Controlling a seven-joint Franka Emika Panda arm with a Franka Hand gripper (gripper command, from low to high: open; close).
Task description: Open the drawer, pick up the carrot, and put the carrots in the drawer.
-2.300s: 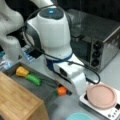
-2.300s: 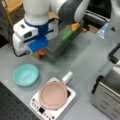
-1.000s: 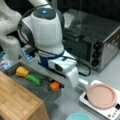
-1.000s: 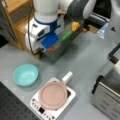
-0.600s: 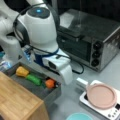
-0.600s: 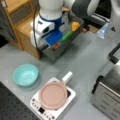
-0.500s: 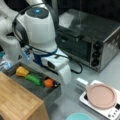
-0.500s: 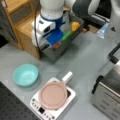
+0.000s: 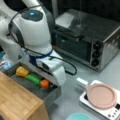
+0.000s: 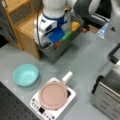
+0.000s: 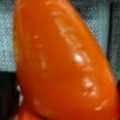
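Observation:
The drawer (image 9: 53, 93) (image 10: 53, 51) stands pulled open from the cabinet with the light wooden top (image 9: 17, 100). The carrot (image 9: 45, 83) (image 10: 58, 44) is small and bright orange, and it is low at the drawer's near end, held in my gripper (image 9: 48, 81) (image 10: 56, 41). In the wrist view the carrot (image 11: 62, 62) fills almost the whole picture, held close between the jaws. The white hand hides the fingers in both front views.
A yellow chunky item (image 9: 22, 72) and a green elongated item (image 9: 33, 79) lie in the drawer beside the carrot. A silver toaster oven (image 9: 87, 42) stands behind. A pink plate (image 10: 53, 95) rests on a white base, with a teal bowl (image 10: 25, 74) near it.
My gripper has carried the carrot a short way sideways and slightly down at the drawer. In the last half second it has moved a little further sideways.

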